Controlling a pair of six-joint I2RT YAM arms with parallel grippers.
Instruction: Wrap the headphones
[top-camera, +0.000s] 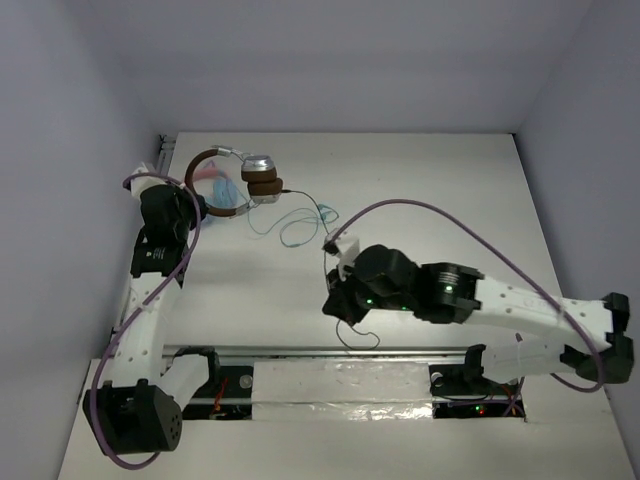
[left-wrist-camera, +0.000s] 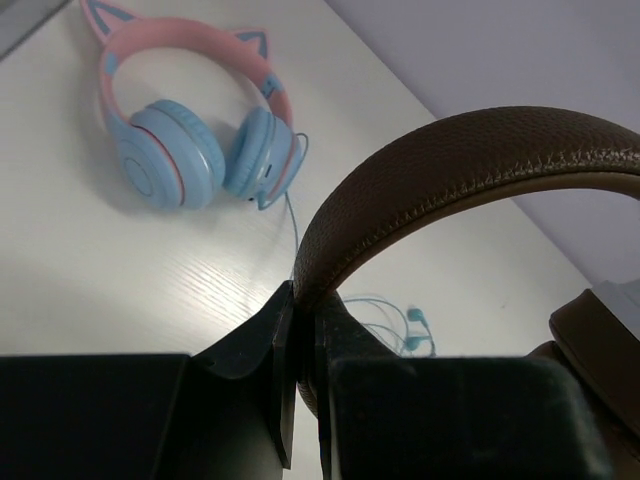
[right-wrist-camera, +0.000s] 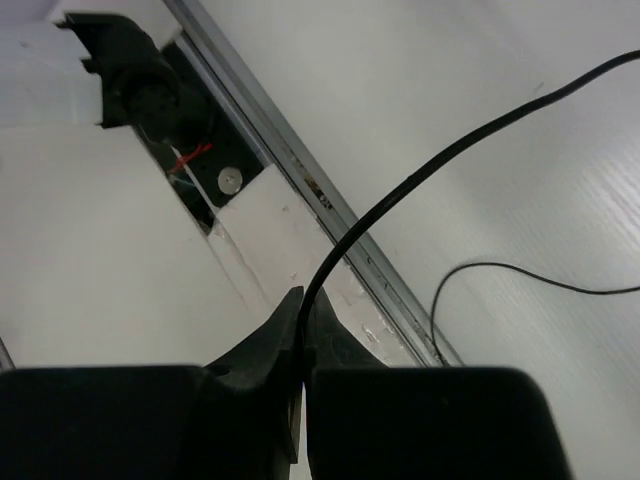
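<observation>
Right up close, the left gripper (left-wrist-camera: 303, 322) has its two black fingers squeezed on the brown headband (left-wrist-camera: 470, 160) of the headphones (top-camera: 262, 180). It seems to hold them up off the table (top-camera: 450, 180) at the far left. The right gripper (right-wrist-camera: 303, 312) is pinched tight on the thin black cable (right-wrist-camera: 420, 180), high over the middle of the table, well away from the headphones. The cable runs loose from one ear cup across to that gripper, and a spare bit curls on the table past it. I see no loops around the headband or the cups, so I think the wrapping has hardly begun. Both holds are made, but all the winding is left to do. Pink-and-blue cat-ear headphones (left-wrist-camera: 190, 130) and thin teal earbuds (left-wrist-camera: 415, 325) lie close by the brown ones. The table is white and flat, with a metal rail (right-wrist-camera: 290, 155) along its near edge. Plain pale grey walls stand on three sides.
</observation>
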